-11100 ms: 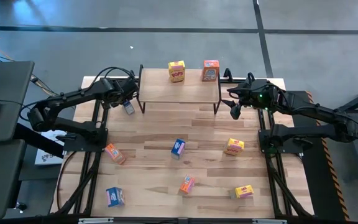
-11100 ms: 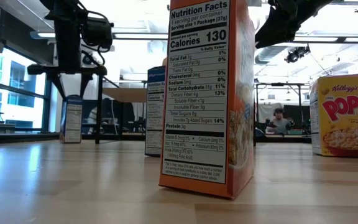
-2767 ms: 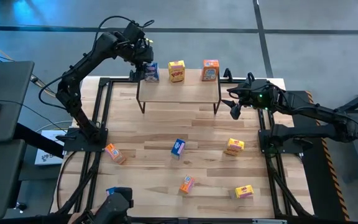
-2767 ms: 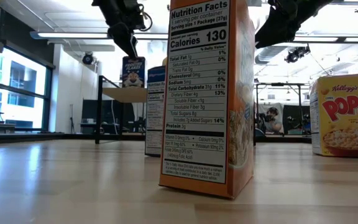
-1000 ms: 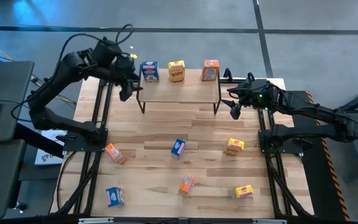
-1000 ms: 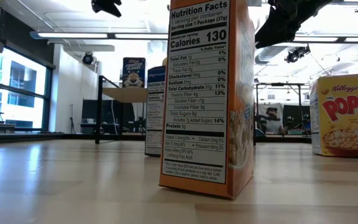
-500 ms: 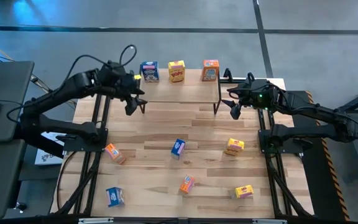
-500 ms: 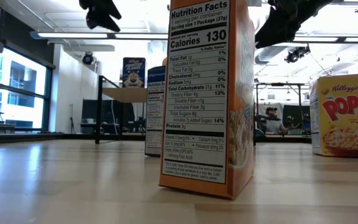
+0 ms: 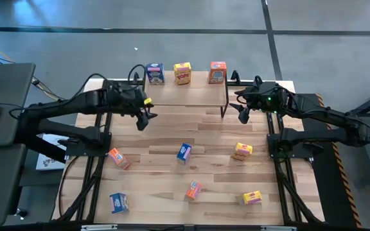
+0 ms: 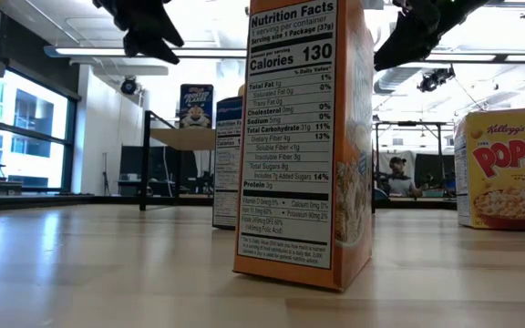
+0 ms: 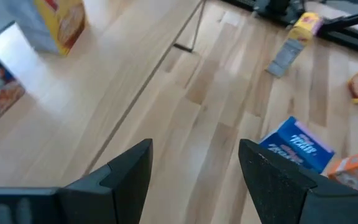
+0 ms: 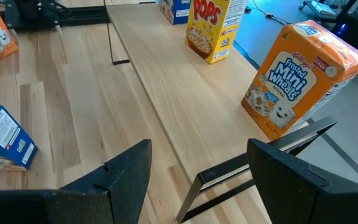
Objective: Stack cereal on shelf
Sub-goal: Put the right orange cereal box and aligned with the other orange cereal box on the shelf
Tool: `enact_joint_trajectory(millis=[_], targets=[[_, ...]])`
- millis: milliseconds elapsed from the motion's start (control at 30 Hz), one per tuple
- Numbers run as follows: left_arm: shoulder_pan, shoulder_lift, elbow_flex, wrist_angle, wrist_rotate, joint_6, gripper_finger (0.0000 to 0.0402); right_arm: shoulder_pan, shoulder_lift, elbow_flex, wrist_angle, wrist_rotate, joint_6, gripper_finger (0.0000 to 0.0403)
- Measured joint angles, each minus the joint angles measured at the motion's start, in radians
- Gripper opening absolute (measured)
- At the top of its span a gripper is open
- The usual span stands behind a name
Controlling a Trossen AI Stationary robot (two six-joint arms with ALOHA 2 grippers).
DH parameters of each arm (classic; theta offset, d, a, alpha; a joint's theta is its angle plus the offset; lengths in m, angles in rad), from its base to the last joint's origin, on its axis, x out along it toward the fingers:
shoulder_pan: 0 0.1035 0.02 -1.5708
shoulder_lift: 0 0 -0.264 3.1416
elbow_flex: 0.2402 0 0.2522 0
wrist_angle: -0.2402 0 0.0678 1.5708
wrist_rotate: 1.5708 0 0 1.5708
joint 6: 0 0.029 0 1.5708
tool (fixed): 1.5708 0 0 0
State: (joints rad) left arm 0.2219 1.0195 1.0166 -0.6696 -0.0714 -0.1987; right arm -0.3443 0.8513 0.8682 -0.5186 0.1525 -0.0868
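Note:
The shelf (image 9: 191,93) stands at the table's far middle. On its wooden top a blue (image 9: 154,73), a yellow (image 9: 182,73) and an orange cereal box (image 9: 217,72) stand upright in a row. Several more cereal boxes stand or lie on the table, among them a blue one (image 9: 184,152) at the centre. My left gripper (image 9: 145,119) hovers open and empty in front of the shelf's left end, its spread fingers clear in the left wrist view (image 11: 194,168). My right gripper (image 9: 243,112) waits open and empty by the shelf's right end (image 12: 197,174).
On the table are an orange box (image 9: 117,158) at the left, a yellow one (image 9: 242,151) at the right, and an orange (image 9: 194,190), a yellow (image 9: 252,197) and a blue box (image 9: 119,203) near the front edge. Bare wood lies between the shelf and the centre box.
My left gripper has come away from the shelf's left end, sinking and moving toward the table's near edge and a little toward the right, open and empty all the while. The blue box stays upright on the shelf.

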Motion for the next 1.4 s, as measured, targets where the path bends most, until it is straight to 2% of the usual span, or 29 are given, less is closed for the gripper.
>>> enact_joint_trajectory(millis=[167, 267, 467, 567, 933, 1400], targets=[[-0.072, 0.001, -0.027, 0.017, -0.096, -0.066, 0.0230, 0.000, 0.000, 0.000, 0.000, -0.005, 0.000, 0.0257], [-0.118, 0.001, -0.027, 0.022, -0.129, -0.106, 0.0230, 0.000, 0.000, 0.000, 0.000, -0.051, 0.030, 0.0257], [-0.215, 0.001, -0.027, 0.033, -0.197, -0.161, 0.0230, 0.000, 0.000, 0.000, -0.091, -0.217, 0.317, 0.0257], [-0.259, 0.001, -0.027, 0.033, -0.225, -0.177, 0.0230, 0.000, 0.000, 0.000, -0.143, -0.236, 0.397, 0.0257], [-0.356, 0.001, -0.028, 0.033, -0.310, -0.246, 0.0230, 0.000, 0.000, 0.000, -0.158, -0.314, 0.266, 0.0257], [-0.368, 0.001, -0.028, 0.047, -0.338, -0.246, 0.0230, 0.000, 0.000, 0.000, -0.158, -0.320, 0.266, 0.0257]])
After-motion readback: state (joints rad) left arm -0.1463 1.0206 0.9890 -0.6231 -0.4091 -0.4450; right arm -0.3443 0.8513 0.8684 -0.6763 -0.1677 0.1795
